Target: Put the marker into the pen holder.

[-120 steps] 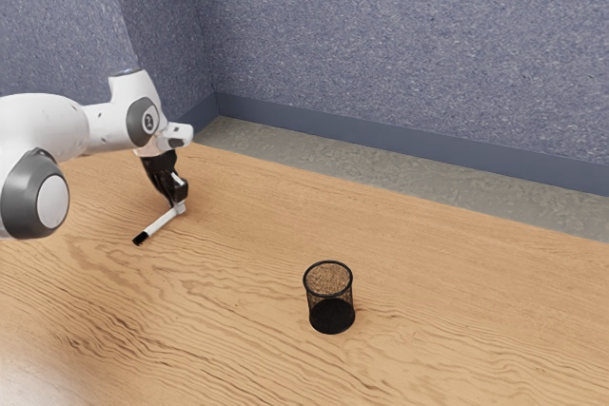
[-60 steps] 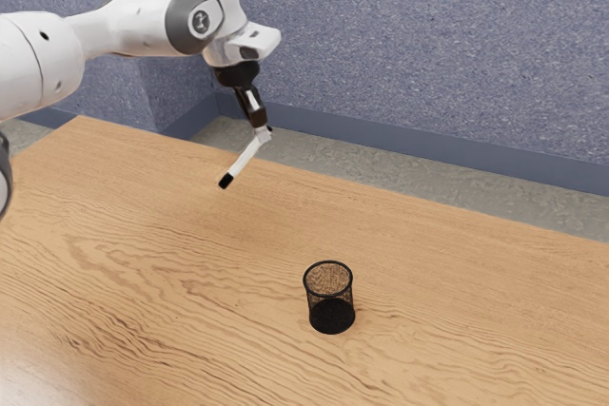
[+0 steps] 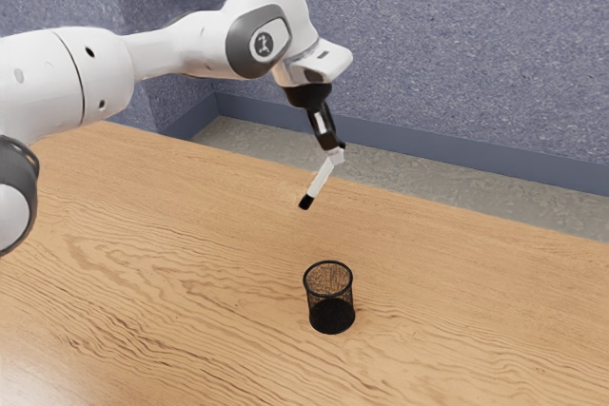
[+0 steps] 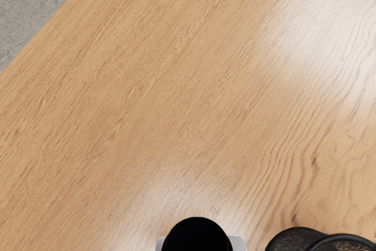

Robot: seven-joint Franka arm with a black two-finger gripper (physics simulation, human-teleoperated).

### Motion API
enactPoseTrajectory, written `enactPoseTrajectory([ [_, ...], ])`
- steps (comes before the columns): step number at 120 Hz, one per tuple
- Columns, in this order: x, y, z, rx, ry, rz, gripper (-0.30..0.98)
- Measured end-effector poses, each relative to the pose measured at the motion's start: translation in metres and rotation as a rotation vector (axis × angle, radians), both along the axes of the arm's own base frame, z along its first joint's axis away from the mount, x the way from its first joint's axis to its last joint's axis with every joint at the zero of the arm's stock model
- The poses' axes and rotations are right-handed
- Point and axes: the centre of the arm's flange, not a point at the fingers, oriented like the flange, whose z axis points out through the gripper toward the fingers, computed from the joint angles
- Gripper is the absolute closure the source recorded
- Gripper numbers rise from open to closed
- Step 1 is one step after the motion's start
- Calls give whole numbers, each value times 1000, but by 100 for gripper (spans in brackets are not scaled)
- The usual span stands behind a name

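My gripper [image 3: 337,151] is up in the air, shut on the white marker [image 3: 324,176] near its upper end. The marker hangs tilted, its black end [image 3: 305,203] lowest and pointing toward the exterior view's lower left. Below it, apart from it, the black mesh pen holder [image 3: 330,316] stands upright on the table. In the wrist view the marker's black end [image 4: 197,237] looms large at the lower edge, with part of the pen holder [image 4: 296,239] beside it.
The wooden table [image 3: 190,282] extends under the arm, its far edge running along the grey floor [image 3: 419,183]. A blue-grey wall [image 3: 438,45] rises behind.
From near the table my hand has risen and moved toward the exterior view's right, carrying the marker off the tabletop to above the pen holder's far side. The pen holder has stayed put.
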Motion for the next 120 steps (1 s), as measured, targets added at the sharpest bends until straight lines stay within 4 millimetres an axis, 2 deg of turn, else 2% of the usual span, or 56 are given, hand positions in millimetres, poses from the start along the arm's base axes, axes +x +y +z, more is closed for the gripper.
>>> enactPoseTrajectory([
  [16,1,-23,-16,-65,0,-15,77],
  [28,-13,-50,-27,-96,22,-46,77],
  [33,-21,-54,-35,-102,42,-52,77],
  [58,-36,-47,-70,-108,112,-41,76],
  [78,-51,-55,-84,-117,149,-54,75],
  [108,-64,-38,-125,-115,233,-26,74],
  [112,-65,-36,-130,-117,243,-22,72],
  [120,-67,-35,-137,-122,261,-19,57],
])
